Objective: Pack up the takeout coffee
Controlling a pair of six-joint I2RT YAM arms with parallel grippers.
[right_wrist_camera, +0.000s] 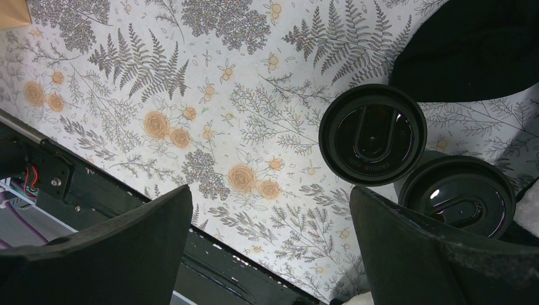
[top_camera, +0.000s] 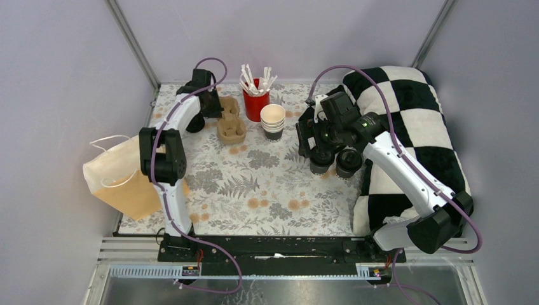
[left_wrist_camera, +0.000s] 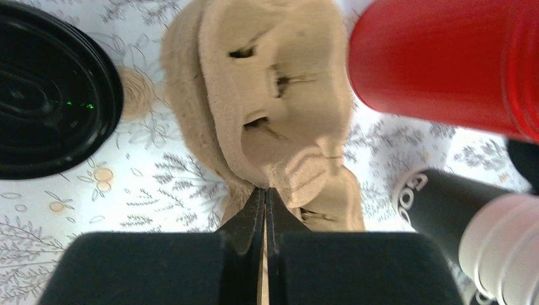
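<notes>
Brown paper bag (top_camera: 117,175), one only, sits at the left edge of the table (top_camera: 273,184); behind it the left gripper (left_wrist_camera: 264,202) pinches, fingers pressed together, the rim of one pulp carrier (left_wrist_camera: 267,95), crowded by one black lid (left_wrist_camera: 44,95) on its left and one red cup of sticks (top_camera: 256,101) and one stack of cream cups (top_camera: 273,122) on its right. Two lidded coffee cups (right_wrist_camera: 372,133) stand close together at the right, beside one checked cushion (top_camera: 413,127), and the right gripper (right_wrist_camera: 270,210) hovers next to them, fingers spread wide and empty. Open room lies across the middle and toward the near edge.

Table (top_camera: 267,184): floral cloth
Rear: pulp cup carrier (top_camera: 231,121), red cup (top_camera: 256,105), cream cup stack (top_camera: 273,122)
Right: two lidded takeout cups (top_camera: 348,163), checkered cushion (top_camera: 413,127)
Left edge: paper bag (top_camera: 121,178)
</notes>
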